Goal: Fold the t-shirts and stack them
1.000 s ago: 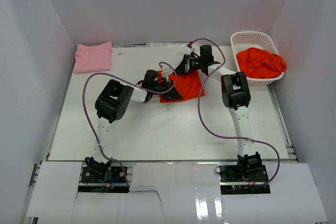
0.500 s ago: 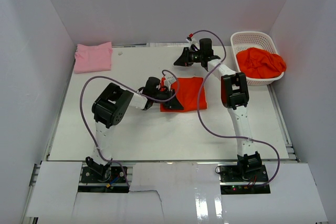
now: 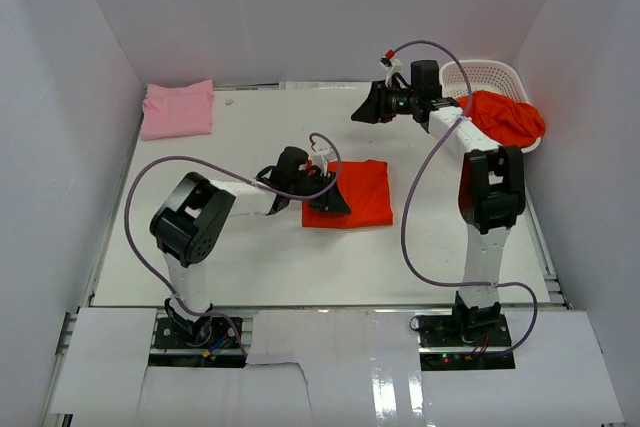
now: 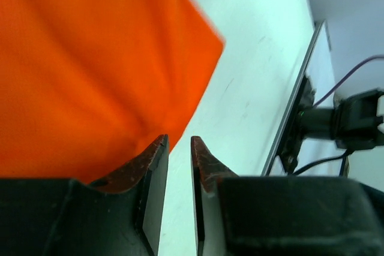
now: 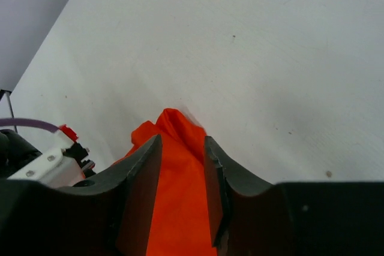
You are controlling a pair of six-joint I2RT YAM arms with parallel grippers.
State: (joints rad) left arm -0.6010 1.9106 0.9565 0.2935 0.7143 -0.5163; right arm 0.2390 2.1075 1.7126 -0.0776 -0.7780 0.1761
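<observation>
A folded orange-red t-shirt [image 3: 358, 192] lies flat mid-table. My left gripper [image 3: 330, 202] sits low at its left edge. In the left wrist view [image 4: 178, 140] the jaws stand a narrow gap apart with bare table between them, and the shirt [image 4: 90, 58] lies beside the left finger. My right gripper [image 3: 362, 110] is raised over the back of the table, away from the shirt. In its wrist view [image 5: 182, 142] it is open and empty, and the shirt [image 5: 180, 190] shows far below through the gap. A folded pink t-shirt [image 3: 178, 109] lies at the back left.
A white lattice basket [image 3: 480, 69] at the back right holds a heap of orange-red shirts [image 3: 500, 117]. White walls enclose the table on three sides. Purple cables loop from both arms over the table.
My right gripper has let go of the orange shirt and lifted away to the back right. The shirt now lies flat and a little nearer. My left gripper has stayed at its left edge.
</observation>
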